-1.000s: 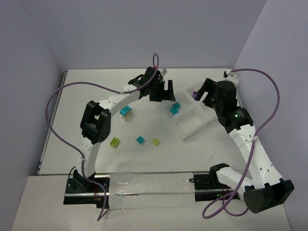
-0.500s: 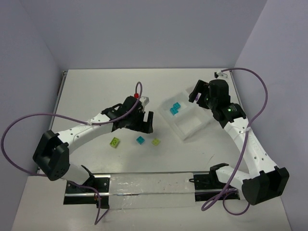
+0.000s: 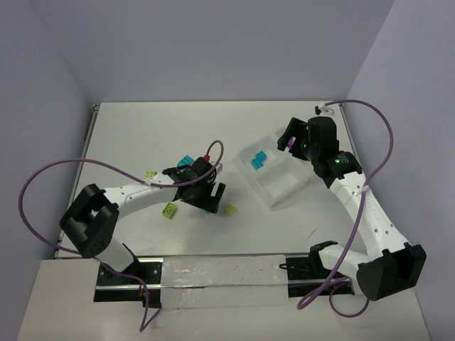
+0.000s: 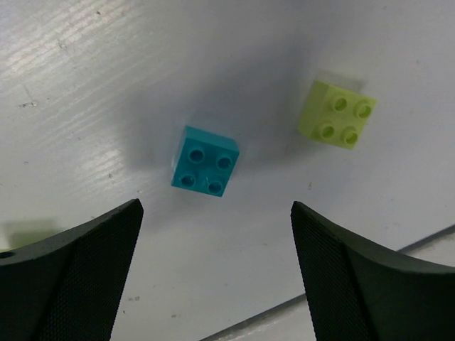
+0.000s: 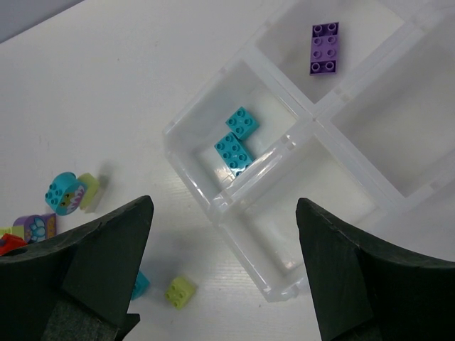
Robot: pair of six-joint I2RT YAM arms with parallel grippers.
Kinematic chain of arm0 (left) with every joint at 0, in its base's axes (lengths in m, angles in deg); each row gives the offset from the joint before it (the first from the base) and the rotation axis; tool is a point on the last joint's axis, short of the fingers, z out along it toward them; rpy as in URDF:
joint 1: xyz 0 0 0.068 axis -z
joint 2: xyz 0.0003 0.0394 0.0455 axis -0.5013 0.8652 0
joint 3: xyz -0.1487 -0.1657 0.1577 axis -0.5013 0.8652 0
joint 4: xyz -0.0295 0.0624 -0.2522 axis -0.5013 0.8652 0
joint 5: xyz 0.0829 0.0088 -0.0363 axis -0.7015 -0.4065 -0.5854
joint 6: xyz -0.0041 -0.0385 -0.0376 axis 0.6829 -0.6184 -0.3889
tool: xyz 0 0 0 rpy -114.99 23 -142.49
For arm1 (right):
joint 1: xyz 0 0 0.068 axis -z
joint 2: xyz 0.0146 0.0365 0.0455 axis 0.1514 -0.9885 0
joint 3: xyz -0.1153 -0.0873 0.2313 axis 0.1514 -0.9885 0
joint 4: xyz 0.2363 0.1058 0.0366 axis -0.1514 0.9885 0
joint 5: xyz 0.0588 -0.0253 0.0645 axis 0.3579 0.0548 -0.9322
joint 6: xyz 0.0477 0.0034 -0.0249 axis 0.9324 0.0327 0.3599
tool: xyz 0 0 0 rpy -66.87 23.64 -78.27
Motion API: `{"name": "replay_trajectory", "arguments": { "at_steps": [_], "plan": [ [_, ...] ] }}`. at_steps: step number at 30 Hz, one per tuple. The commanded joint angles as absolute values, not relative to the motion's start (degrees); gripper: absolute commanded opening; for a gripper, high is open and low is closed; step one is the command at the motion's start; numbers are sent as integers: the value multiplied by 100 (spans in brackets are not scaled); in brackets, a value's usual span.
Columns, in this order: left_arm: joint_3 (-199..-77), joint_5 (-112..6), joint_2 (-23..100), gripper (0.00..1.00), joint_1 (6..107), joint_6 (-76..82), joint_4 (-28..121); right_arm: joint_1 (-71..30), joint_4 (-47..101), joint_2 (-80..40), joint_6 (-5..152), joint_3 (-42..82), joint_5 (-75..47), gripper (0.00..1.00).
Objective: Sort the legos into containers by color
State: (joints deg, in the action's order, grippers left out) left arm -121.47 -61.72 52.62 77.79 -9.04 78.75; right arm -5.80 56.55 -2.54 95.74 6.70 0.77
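Your left gripper [image 4: 215,207], jaws apart, hangs over a small cyan studded plastic brick [image 4: 205,162] on the white counter [image 4: 106,85], lime green brick [image 4: 337,114] nearby. Right gripper [image 5: 224,206], also apart, above the clear divided plastic tray [image 5: 313,117]: two cyan bricks [image 5: 234,145] in one compartment, purple brick [image 5: 325,47] in the next.

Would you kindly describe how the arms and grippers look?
The left arm and right arm have white links, black joints and trailing purple cables. The left gripper and right gripper have black, finely textured fingers. The right arm bears a green light.
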Motion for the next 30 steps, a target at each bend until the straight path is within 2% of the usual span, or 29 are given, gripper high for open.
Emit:
{"name": "replay_trajectory", "arguments": {
  "at_steps": [1, 3, 7, 12, 17, 18, 20, 22, 23, 26, 27, 30],
  "plan": [
    [-12196, -6528, 5575, 88, 7799, -694, 7591, -615, 5357, -210, 9641, 728, 90, 88],
    [-12240, -6581, 5672, 85, 7799, -673, 7541, -615, 5373, -217, 9641, 751, 96, 88],
    [-12288, -6471, 5863, 66, 7799, -667, 7447, -615, 5421, -185, 9609, 799, 187, 88],
    [-12265, -6552, 5878, 58, 7799, -683, 7421, -610, 5451, -173, 9575, 834, 246, 88],
    [-12376, -6663, 5951, 43, 7799, -583, 7425, -617, 5425, -219, 9645, 838, 140, 88],
    [-12402, -6667, 5995, 37, 7799, -563, 7439, -622, 5425, -225, 9658, 839, 137, 88],
    [-12490, -6632, 6054, 39, 7799, -505, 7459, -615, 5425, -225, 9653, 847, 108, 88],
    [-12554, -6595, 6108, 48, 7799, -456, 7477, -609, 5425, -225, 9637, 859, 111, 88],
    [-12572, -6582, 6127, 55, 7799, -429, 7482, -609, 5425, -228, 9632, 867, 114, 88],
    [-12658, -6594, 6229, 87, 7792, -370, 7530, -613, 5444, -246, 9597, 893, 122, 88],
    [-12691, -6612, 6276, 92, 7799, -348, 7545, -607, 5451, -262, 9596, 902, 120, 88],
    [-12750, -6681, 6391, 89, 7799, -340, 7522, -615, 5450, -282, 9590, 926, 96, 88]
  ]
}}
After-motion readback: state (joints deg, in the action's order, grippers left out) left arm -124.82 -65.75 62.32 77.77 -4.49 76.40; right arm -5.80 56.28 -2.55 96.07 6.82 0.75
